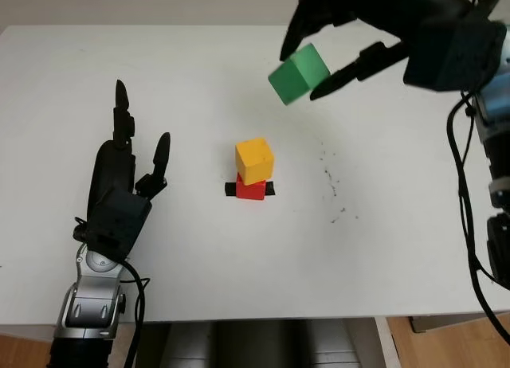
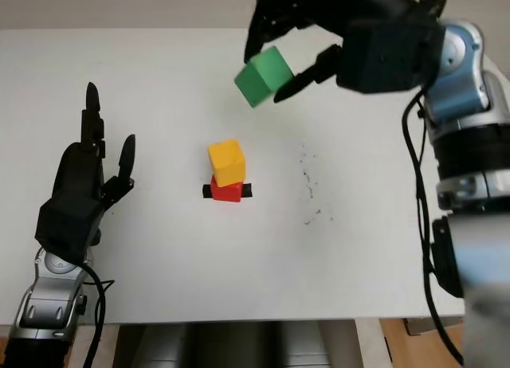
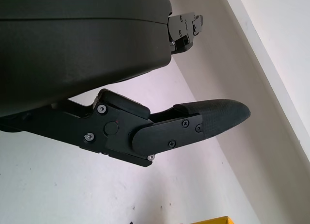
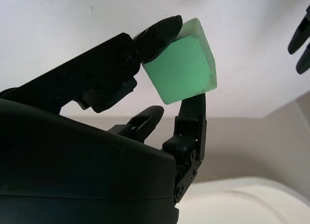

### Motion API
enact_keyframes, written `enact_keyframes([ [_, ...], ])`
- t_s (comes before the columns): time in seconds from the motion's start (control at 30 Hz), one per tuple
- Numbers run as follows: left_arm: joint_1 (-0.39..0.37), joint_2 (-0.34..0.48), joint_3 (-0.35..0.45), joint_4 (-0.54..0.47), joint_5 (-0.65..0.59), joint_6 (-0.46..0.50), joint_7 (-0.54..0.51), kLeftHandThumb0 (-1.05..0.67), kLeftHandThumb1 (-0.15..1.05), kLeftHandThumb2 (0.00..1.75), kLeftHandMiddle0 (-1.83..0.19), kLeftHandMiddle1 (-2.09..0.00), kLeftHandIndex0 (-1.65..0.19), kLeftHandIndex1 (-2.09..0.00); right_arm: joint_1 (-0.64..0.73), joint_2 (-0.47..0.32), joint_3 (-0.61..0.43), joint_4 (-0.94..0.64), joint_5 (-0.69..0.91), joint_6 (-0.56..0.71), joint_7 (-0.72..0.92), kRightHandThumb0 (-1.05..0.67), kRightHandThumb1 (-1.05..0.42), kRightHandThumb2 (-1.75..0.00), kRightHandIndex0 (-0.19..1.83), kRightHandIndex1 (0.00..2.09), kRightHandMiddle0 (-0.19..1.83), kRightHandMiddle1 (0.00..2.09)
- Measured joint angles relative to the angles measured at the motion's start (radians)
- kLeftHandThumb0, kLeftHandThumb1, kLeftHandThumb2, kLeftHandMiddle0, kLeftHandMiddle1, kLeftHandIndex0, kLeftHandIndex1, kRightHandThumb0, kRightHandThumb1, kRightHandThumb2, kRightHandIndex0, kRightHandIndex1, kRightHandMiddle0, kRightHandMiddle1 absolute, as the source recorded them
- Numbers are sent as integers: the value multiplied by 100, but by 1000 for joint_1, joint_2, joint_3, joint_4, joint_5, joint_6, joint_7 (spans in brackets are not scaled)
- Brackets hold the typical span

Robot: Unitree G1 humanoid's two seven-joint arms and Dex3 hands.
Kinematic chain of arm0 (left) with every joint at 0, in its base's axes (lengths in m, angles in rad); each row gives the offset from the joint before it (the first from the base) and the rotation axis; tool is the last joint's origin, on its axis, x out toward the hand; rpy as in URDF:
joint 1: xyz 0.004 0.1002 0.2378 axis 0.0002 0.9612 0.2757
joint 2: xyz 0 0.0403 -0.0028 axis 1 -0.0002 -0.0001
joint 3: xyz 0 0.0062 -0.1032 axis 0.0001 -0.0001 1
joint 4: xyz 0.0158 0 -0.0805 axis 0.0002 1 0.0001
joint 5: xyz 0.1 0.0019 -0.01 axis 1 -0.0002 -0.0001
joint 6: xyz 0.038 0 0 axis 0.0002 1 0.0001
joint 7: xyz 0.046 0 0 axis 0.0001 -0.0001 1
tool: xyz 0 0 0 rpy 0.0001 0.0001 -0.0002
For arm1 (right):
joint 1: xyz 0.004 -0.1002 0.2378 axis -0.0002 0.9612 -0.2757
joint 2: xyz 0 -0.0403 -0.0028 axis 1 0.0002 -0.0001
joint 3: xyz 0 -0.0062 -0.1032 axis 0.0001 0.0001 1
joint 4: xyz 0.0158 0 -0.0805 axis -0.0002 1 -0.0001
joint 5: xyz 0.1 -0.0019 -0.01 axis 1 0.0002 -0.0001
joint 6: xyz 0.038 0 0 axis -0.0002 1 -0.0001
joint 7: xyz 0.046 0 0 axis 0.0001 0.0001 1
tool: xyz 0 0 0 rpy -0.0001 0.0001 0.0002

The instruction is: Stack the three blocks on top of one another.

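- While the yellow cube-shaped block [image 1: 255,160] sits on the red block [image 1: 250,189] mid-bench [image 1: 191,264], the tilted green cube block [image 1: 299,74] hangs above and beyond them.
- Right hand [image 1: 319,61] pinches the green block with its fingers, raised in the air.
- Left hand [image 1: 119,189] is open, over the bench's left side.

Yellow block [image 1: 254,160] stacked on red block [image 1: 250,189] at table [image 1: 382,248] centre, bare table all round, right hand [image 1: 319,65] carrying green block [image 1: 299,73] at one o'clock, left hand [image 1: 127,181] open at nine o'clock
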Motion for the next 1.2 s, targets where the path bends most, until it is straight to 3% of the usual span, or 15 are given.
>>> enact_keyframes([
  [0.3, 3, -6, 0, -1, 3, -2, 2, -77, 105, 66, 19, 0, 19, 0, -124, 66, 54, 165, -23, 2, 137, -49, -88, -6, 61, 11, 53, 153],
  [0.43, 3, -8, 0, -2, 9, -2, 5, -77, 105, 66, 19, 0, 19, 0, -165, 93, 89, 193, -61, -9, 168, -54, -87, -5, 62, 14, 55, 150],
  [0.8, 4, -8, -1, -2, 7, 1, 5, -77, 105, 65, 19, -1, 19, -1, -174, 147, 149, 226, -101, -38, 236, -53, -85, -5, 60, 16, 61, 137],
  [1.2, 4, -14, -2, -2, 10, 1, 9, -78, 105, 65, 19, -1, 19, -2, -173, 181, 160, 226, -90, -17, 305, -49, -86, -6, 55, 17, 54, 148],
])
